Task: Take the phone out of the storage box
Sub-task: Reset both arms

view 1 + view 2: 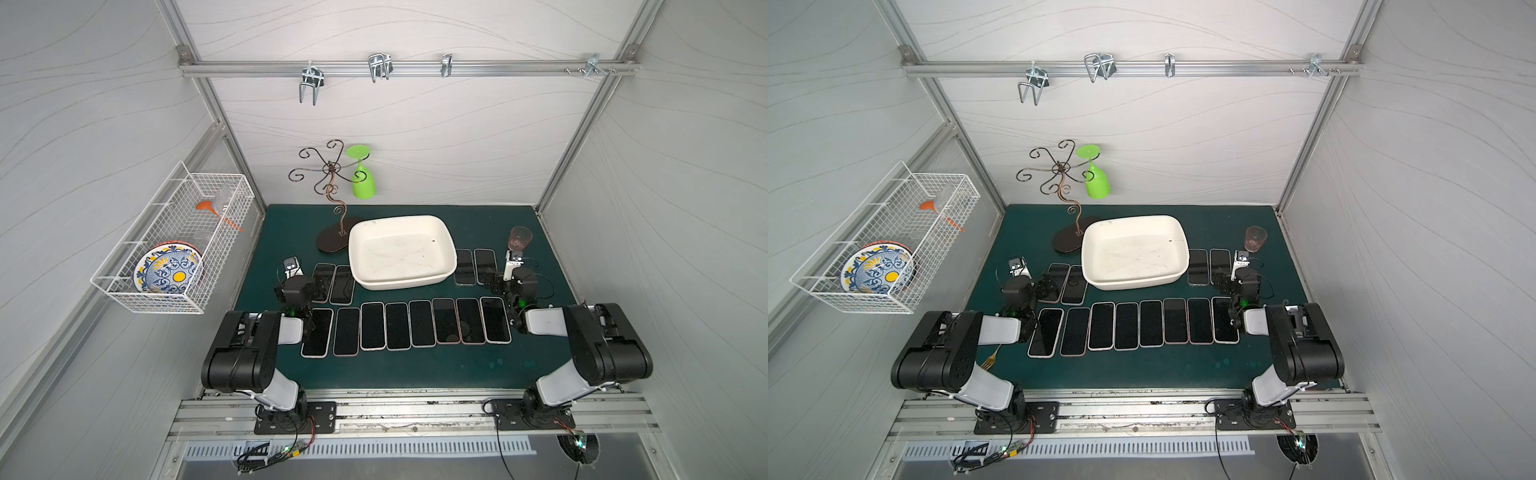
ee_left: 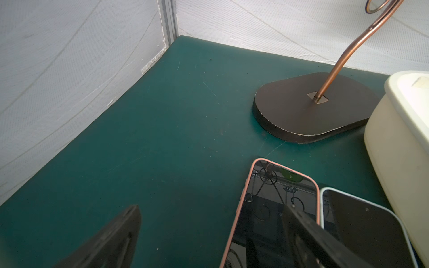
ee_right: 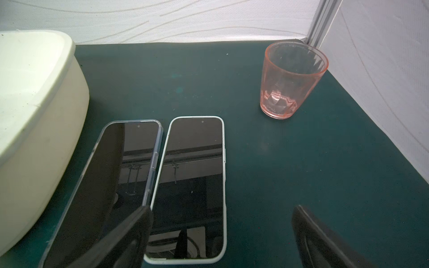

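The cream-white storage box (image 1: 399,253) (image 1: 1133,251) sits mid-mat, and its inside shows bare in both top views. Phones lie screen-up on the green mat: a row of several (image 1: 397,326) in front of the box, two (image 1: 343,284) at its left and two (image 1: 473,266) at its right. My left gripper (image 1: 311,286) (image 2: 212,208) is open and low, one finger over the pink-edged phone (image 2: 274,208). My right gripper (image 1: 496,278) (image 3: 222,208) is open beside the white-edged phone (image 3: 195,185). Neither holds anything.
A wire stand, its base (image 1: 332,241) (image 2: 313,106) behind the box's left corner, carries a green glass (image 1: 361,178). A pink cup (image 1: 519,239) (image 3: 292,79) stands at the back right. A white wire basket (image 1: 174,249) hangs on the left wall. A fork (image 1: 990,359) lies under the left arm.
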`<state>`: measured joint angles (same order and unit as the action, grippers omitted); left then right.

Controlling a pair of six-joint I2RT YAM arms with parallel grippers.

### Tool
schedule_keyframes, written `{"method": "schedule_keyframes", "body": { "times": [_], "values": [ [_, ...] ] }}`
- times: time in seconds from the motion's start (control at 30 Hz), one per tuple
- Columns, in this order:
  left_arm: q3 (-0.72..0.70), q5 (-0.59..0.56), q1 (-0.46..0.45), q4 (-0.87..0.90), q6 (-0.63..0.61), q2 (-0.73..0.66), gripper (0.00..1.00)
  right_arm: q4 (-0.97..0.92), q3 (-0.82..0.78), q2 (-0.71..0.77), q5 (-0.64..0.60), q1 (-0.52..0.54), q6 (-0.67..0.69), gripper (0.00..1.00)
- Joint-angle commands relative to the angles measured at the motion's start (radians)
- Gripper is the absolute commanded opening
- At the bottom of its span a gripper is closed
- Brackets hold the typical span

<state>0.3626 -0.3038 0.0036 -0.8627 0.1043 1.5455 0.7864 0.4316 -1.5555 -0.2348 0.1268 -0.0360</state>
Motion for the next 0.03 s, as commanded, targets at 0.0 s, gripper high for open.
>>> {"method": "schedule_keyframes", "body": {
  "times": [0.0],
  "values": [
    [0.032,-0.017,-0.005,-0.013,-0.012,0.002,1.0,0.027,-0.005,-0.009,0.003,-0.006,0.001,0.99]
  ]
}}
